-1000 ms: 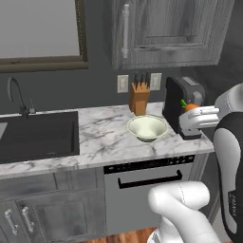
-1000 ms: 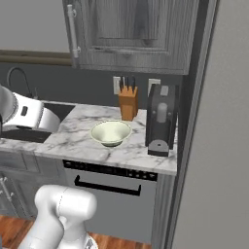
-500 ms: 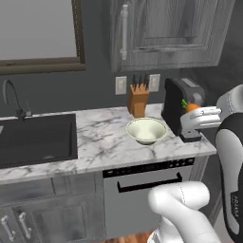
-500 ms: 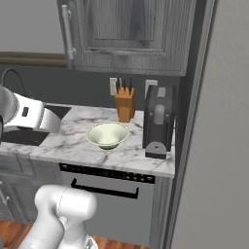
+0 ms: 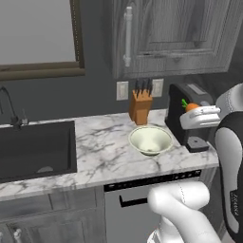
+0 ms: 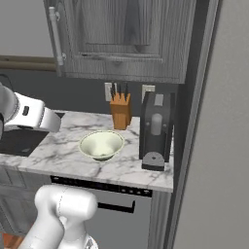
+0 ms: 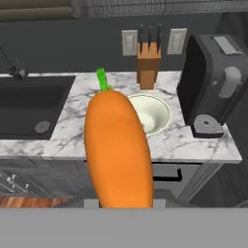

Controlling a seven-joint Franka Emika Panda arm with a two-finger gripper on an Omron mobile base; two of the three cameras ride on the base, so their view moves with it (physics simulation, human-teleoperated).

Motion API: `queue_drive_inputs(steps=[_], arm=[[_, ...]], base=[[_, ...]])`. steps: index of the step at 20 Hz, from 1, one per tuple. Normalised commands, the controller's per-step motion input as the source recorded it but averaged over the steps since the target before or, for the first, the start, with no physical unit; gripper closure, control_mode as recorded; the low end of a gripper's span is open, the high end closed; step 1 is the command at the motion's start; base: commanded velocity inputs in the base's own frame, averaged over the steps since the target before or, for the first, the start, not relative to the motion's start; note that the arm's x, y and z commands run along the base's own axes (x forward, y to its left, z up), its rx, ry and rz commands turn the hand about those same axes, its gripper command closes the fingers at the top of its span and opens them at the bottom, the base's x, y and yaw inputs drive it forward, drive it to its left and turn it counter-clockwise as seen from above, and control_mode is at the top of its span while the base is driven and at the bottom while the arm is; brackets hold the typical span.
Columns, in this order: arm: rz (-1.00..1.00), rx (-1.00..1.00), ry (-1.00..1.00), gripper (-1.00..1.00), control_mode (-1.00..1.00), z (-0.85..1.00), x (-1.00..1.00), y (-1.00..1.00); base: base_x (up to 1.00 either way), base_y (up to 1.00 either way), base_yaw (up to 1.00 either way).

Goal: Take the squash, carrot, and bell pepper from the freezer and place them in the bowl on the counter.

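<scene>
In the left base view, the whole picture has shifted against the earlier frames: the black sink basin (image 5: 35,149) now lies lower and the round pale cream-green bowl (image 5: 150,141) sits lower and slightly further right, which is camera travel with the base, not movement of the items. The bowl rests on the white grey-veined marble counter (image 5: 99,147), just in front of the wooden knife block (image 5: 140,108) and left of the black coffee machine (image 5: 187,118). The orange tapered carrot (image 5: 191,107) with its green leafy tip shows at the right, above the white hand link and to the right of the bowl, level with the coffee machine. In the right base view, the bowl (image 6: 101,145) has drifted leftward in the picture; it stands on the counter (image 6: 68,151) between the white arm link at far left and the coffee machine (image 6: 156,129), with the knife block (image 6: 120,111) behind it. In the hand view, the carrot (image 7: 118,150) rises from the bottom edge, smooth and bright orange, leafy tip pointing away toward the counter (image 7: 77,131); the gripper's fingers show on either side of it at the bottom, pinched together on the carrot. The bowl (image 7: 154,114) lies partly behind the carrot's right side, empty where visible.
</scene>
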Motion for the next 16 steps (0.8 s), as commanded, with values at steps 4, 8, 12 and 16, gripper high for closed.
queue_drive_inputs(steps=[4,8,12,16], arm=[[0.00,0.00,0.00,1.00,1.00,0.00,0.00,0.00],[0.00,0.00,0.00,1.00,1.00,0.00,0.00,0.00],[0.00,0.00,0.02,1.00,-1.00,-0.34,0.41,-0.17],[0.00,0.00,0.13,1.00,-1.00,-0.62,0.33,-0.14]], base=[[0.37,-0.17,0.00],[0.39,-0.19,0.00],[0.00,0.00,0.00],[0.00,0.00,0.00]])
